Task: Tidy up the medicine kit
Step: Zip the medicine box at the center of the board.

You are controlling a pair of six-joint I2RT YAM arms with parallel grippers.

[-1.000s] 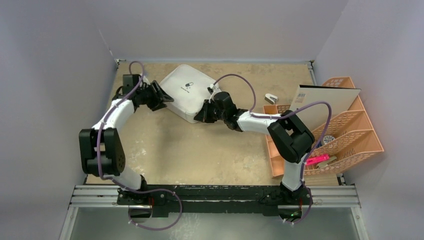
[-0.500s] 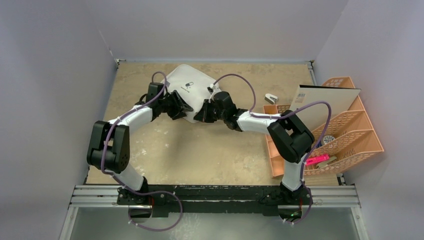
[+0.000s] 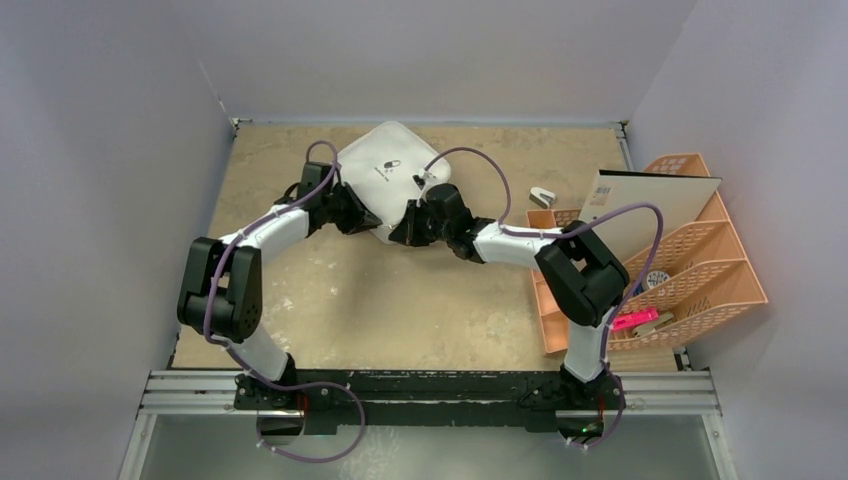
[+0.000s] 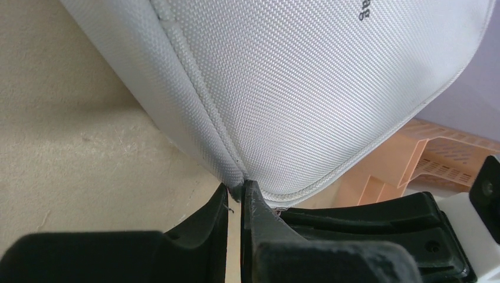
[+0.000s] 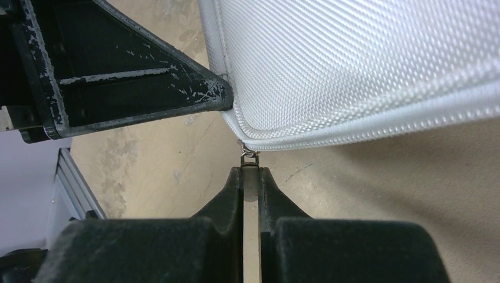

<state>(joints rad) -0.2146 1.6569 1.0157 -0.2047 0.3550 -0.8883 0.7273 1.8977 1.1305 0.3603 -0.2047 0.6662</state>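
2 claws meet at the near corner of the medicine kit (image 3: 388, 178), which sits on the worktop (image 3: 420, 310) near the middle of its far edge, turned corner-on to the arms. The right claw (image 5: 250, 171) is pressed together on a small metal zip pull (image 5: 249, 157) under that corner, with the kit straight ahead of it. The left claw (image 4: 236, 190) is also pressed together, tips against the seam on the near-left side; I can't tell if it nips anything. I'd guess the zip gets drawn next, so what matters is how the seam runs away from the right claw.
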